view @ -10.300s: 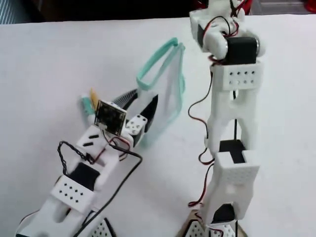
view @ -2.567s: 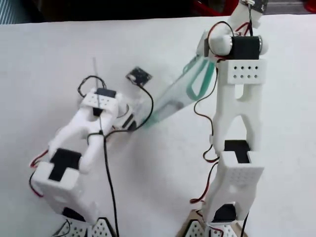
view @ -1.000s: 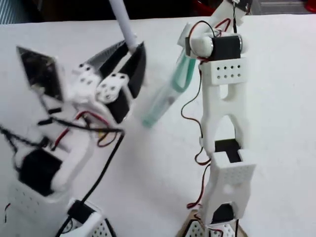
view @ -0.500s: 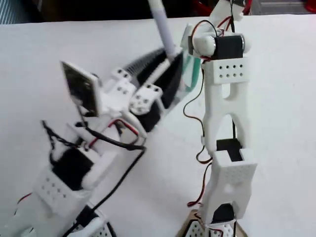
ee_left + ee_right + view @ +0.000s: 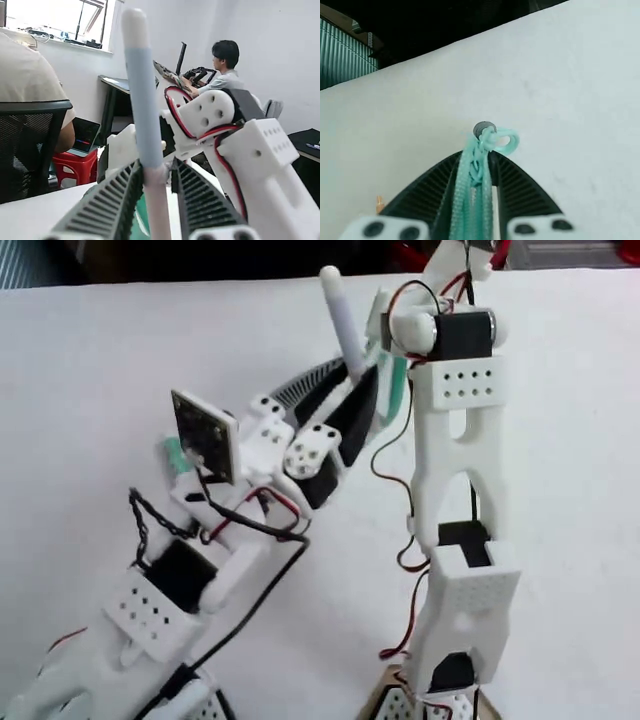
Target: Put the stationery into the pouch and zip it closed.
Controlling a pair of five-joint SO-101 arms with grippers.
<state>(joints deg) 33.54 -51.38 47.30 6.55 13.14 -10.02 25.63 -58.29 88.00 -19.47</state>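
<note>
Left gripper was clamped on a white plastic pen w/ a pale blue band. The ribbed jaws pinched its lower part and the long end stuck up toward the far side. Right gripper was closed on the teal-trimmed see-through pouch, biting the woven teal zip edge. The small teal zip-pull loop poked just past the jaw tips. The pouch hung above the white table at far centre, just right of the left gripper. Touching it or not, couldn't tell.

Step in hand, prob.: feeding the pen into the pouch mouth. Whether the pen's lower tip was already inside was hidden by the jaws.

To do it well:
- Line up the pen's axis w/ the pouch's length before pushing.
- The right grip should be firm so the mouth holds open and the soft film doesn't fold.
- Go in end-first and let go only once most of the barrel is past the zip edge, else it'd likely tip out.
- The pen looked smooth & round, so it could swivel btwn the jaws. Slow moves.
- Back out along the same line to avoid snagging.

A small teal item lay near-left beside the left arm's camera board, partly hidden. Maybe more stationery. Zipping not yet done.
</note>
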